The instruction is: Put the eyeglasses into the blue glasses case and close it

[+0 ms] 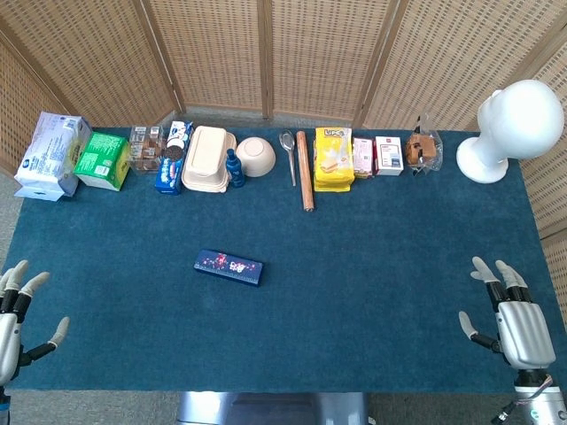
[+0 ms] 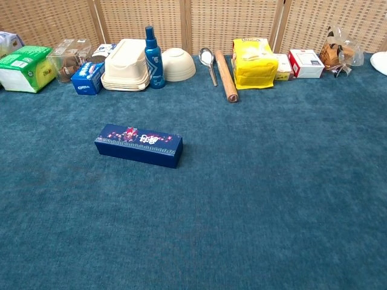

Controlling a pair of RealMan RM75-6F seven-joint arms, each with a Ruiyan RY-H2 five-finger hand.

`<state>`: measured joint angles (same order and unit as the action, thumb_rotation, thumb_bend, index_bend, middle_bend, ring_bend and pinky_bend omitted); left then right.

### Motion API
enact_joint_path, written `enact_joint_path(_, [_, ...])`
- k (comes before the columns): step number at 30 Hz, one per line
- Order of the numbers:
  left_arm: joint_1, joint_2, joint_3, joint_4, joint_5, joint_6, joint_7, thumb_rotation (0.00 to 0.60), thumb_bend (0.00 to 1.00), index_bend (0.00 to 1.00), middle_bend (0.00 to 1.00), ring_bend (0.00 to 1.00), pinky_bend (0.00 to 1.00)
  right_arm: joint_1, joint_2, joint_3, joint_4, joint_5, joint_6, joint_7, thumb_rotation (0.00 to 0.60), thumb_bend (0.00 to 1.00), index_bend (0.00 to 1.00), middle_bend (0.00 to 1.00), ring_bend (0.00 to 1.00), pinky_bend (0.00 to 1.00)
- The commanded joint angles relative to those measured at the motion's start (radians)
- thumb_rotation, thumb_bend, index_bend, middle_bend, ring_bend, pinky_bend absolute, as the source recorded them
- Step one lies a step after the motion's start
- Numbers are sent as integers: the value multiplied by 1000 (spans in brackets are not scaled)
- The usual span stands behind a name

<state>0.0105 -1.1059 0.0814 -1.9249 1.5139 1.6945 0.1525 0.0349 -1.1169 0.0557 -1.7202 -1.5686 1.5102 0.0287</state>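
Note:
The blue glasses case (image 1: 229, 267) lies closed on the blue cloth, left of centre; the chest view shows the glasses case (image 2: 138, 145) with a flowered lid. No eyeglasses show in either view. My left hand (image 1: 16, 317) is at the table's near left corner, fingers spread, holding nothing. My right hand (image 1: 509, 320) is at the near right corner, fingers apart and empty. Both hands are far from the case and outside the chest view.
Along the back edge stand a tissue pack (image 1: 50, 155), green box (image 1: 102, 159), cream lunch box (image 1: 208, 158), blue bottle (image 2: 152, 49), bowl (image 1: 255, 156), spoon (image 1: 289, 155), rolling pin (image 1: 305, 170), yellow bag (image 1: 333, 158) and small boxes. A white mannequin head (image 1: 516, 127) sits back right.

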Motion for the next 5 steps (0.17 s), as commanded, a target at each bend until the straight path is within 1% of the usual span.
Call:
enact_joint_path(1, [1, 2, -9, -5, -4, -9, -1, 467, 302, 163, 0, 0, 0, 2, -4, -1, 3, 1, -3, 1, 528, 379, 64, 270, 46, 107])
enact_joint_path(5, [3, 1, -20, -6, -7, -20, 0, 467, 302, 163, 0, 0, 0, 6, -7, 0, 3, 4, -4, -1, 528, 379, 68, 270, 46, 107])
